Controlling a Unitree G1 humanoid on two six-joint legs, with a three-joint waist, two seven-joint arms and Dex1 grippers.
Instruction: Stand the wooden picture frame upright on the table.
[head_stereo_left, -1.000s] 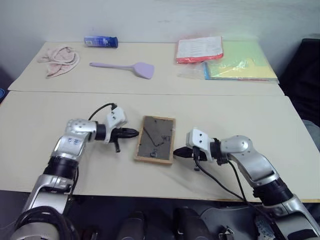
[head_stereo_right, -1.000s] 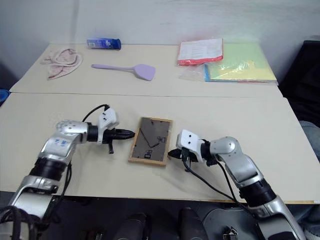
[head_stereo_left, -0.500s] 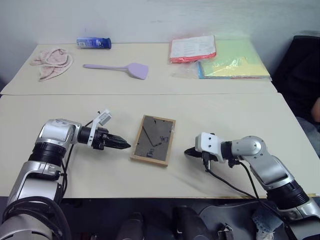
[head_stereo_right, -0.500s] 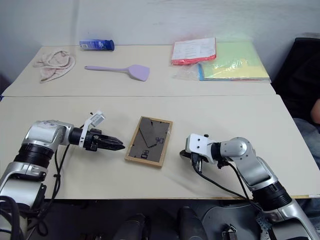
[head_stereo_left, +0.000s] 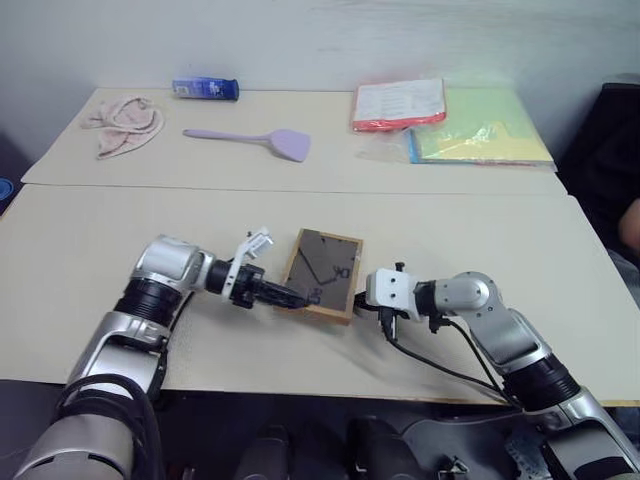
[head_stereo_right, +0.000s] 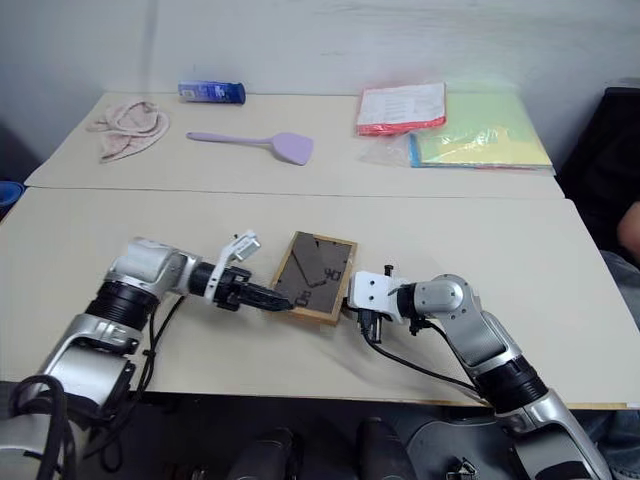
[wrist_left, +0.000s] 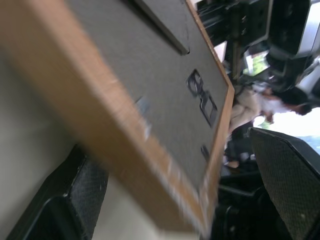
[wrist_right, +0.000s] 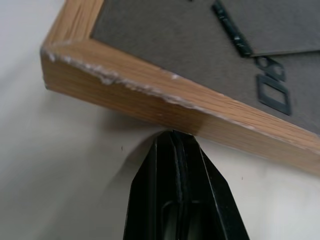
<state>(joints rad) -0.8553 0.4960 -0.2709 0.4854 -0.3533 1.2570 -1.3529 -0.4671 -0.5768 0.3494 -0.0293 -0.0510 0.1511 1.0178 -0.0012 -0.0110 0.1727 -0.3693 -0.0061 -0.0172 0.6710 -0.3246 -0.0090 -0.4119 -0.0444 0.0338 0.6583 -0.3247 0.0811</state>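
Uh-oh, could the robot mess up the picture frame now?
Maybe. The wooden picture frame lies back-up between the two grippers, well back from the table front edge. The right gripper, jaws shut, wedges under one edge; the left gripper, jaws wide, straddles the other, so the frame may slip or flop.

We see two arms (head_stereo_left: 160, 285) of rounded silver-grey shells joined by black ribbed collars. Each wrist carries a white boxy camera mount (head_stereo_left: 385, 291), black cables (head_stereo_left: 440, 365) loop from it, and each gripper (head_stereo_right: 262, 297) has tapered black fingers (wrist_right: 180, 200).
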